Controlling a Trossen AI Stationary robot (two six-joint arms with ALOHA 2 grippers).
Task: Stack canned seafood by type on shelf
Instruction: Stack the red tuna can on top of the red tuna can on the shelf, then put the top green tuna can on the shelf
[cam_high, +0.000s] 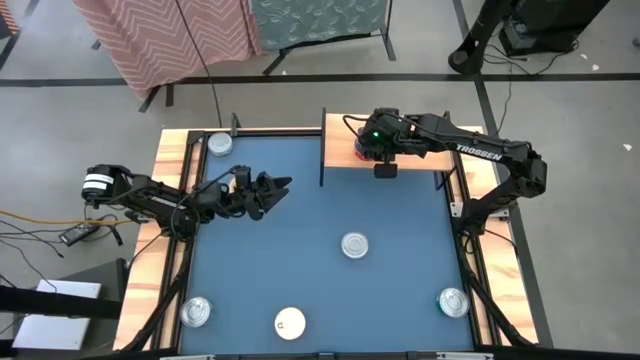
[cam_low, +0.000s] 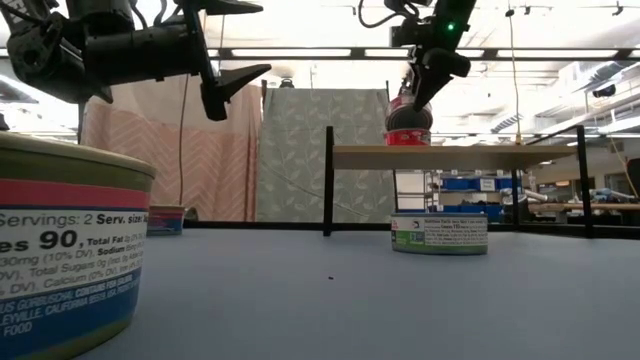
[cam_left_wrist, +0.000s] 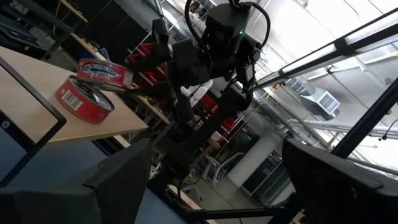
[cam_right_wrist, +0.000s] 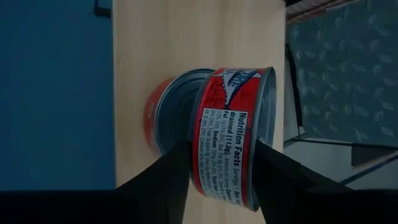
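Tin count: 7 visible. 2 red-label tins (cam_right_wrist: 233, 137) on the shelf (cam_high: 420, 150), one on top of the other (cam_right_wrist: 168, 112). 5 loose on the tabletop (cam_high: 300, 230): 4 silver-lid tins (cam_high: 355, 244) (cam_high: 453, 301) (cam_high: 196, 312) (cam_high: 219, 144), 1 white-lid tin (cam_high: 290, 322). 1 shelf, light-wood plank. 2 arms, 1 pincer each: left pincer (cam_high: 268, 192), right pincer (cam_high: 385, 168).

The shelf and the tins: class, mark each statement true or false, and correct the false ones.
1. Two red tins sit stacked on the shelf. True.
2. The right tool has its fingers either side of the upper red tin. True.
3. The left tool grips a tin. False: it hangs open and empty above the table.
4. A white-lidded tin lies on the shelf. False: it lies on the table.
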